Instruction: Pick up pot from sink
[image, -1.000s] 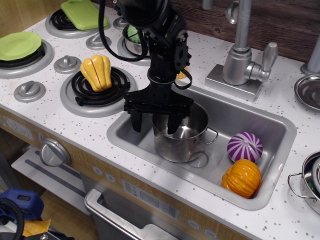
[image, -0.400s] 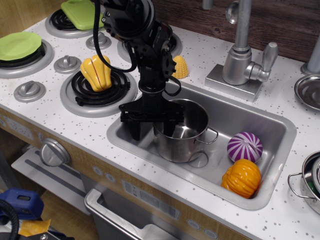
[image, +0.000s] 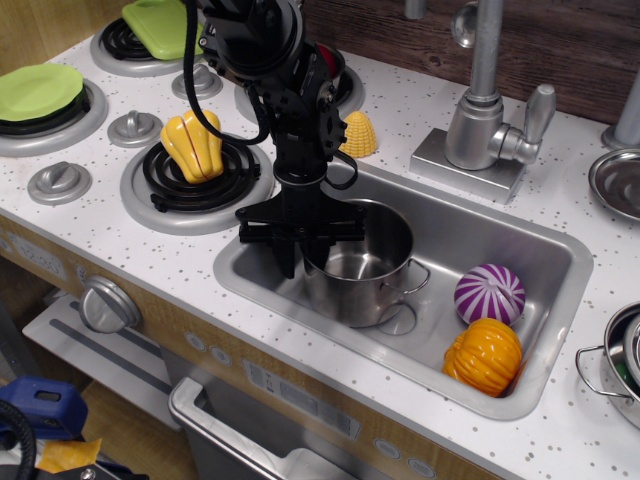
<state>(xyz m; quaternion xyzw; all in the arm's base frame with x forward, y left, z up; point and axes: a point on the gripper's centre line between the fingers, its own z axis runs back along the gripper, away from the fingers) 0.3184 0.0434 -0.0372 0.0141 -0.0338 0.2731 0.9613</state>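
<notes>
Only one camera feed here, the overhead-ish view of the toy kitchen counter, so that's all I'm going by.

The pot (image: 362, 265) sits upright in the left part of the sink (image: 520, 240), close to the near-left wall. It's shiny steel, open top, and I can see one wire loop handle sticking out on its right side. My gripper (image: 303, 245) is down over the pot's left rim. The fingers are pulled in close together across that rim, one finger (image: 291, 252) hanging outside the pot wall on the left and the other looking like it's just inside. It looks clamped on the rim to me, though the black fingers blur together against the metal, so I can't swear there's full contact on both sides. The pot bottom looks like it's resting on the sink floor, or barely off it; I can't tell which.

In the right end of the sink there's a purple and white striped ball (image: 489, 294) and, just nearer, an orange pumpkin (image: 483, 356), the two touching or nearly so, and both well apart from the pot.

On the counter: the faucet (image: 482, 110) stands behind the sink, a corn piece (image: 357, 135) lies just beyond the sink's far-left corner, and a yellow squash (image: 191, 145) sits on the burner (image: 205, 180) to the left.
</notes>
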